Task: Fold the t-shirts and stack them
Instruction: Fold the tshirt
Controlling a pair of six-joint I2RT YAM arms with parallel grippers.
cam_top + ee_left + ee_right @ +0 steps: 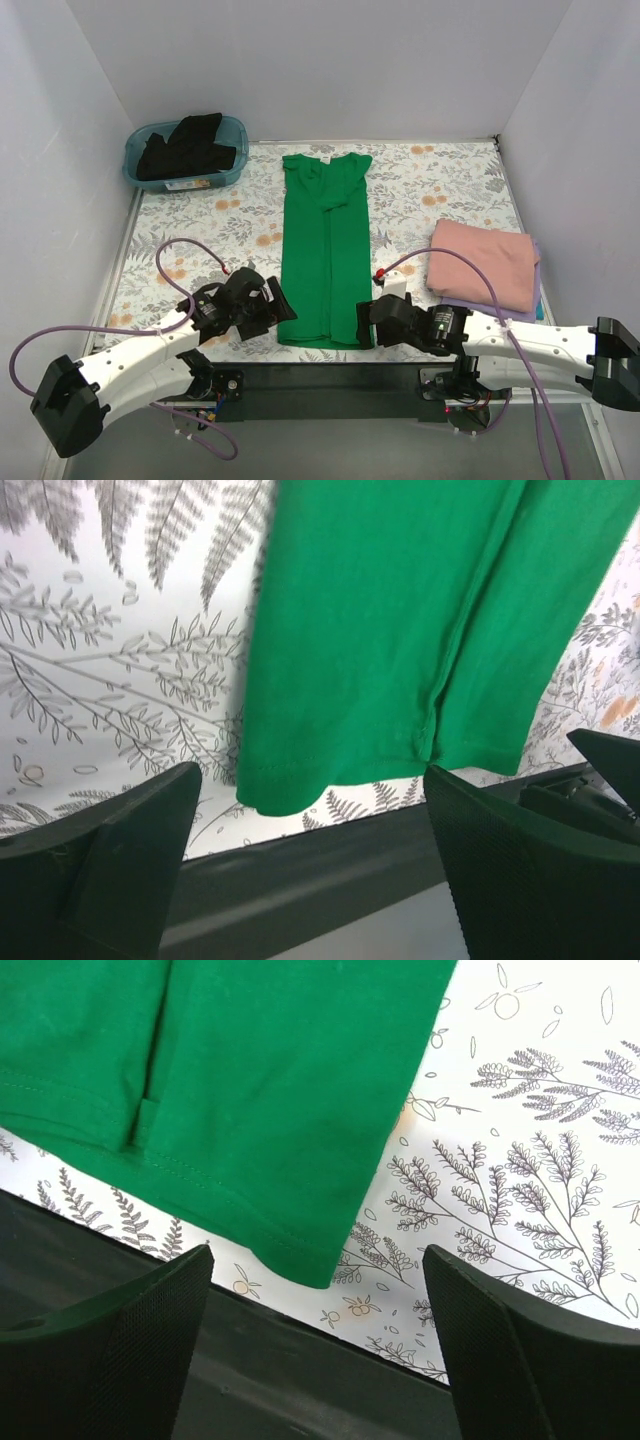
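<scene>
A bright green t-shirt [326, 245] lies flat in the table's middle, folded lengthwise into a long strip, collar far, hem near. My left gripper [277, 305] is open just left of the hem's near left corner [280, 795]. My right gripper [366, 322] is open at the near right corner [320, 1260]. Neither touches the cloth. A folded salmon pink t-shirt [483, 262] lies on a lavender one [537, 290] at the right. A black t-shirt [190, 148] is bunched in the tub.
The teal plastic tub [232, 172] stands at the far left corner. The dark strip of the table's near edge [330, 870] runs just below the hem, also in the right wrist view [300, 1360]. White walls close three sides.
</scene>
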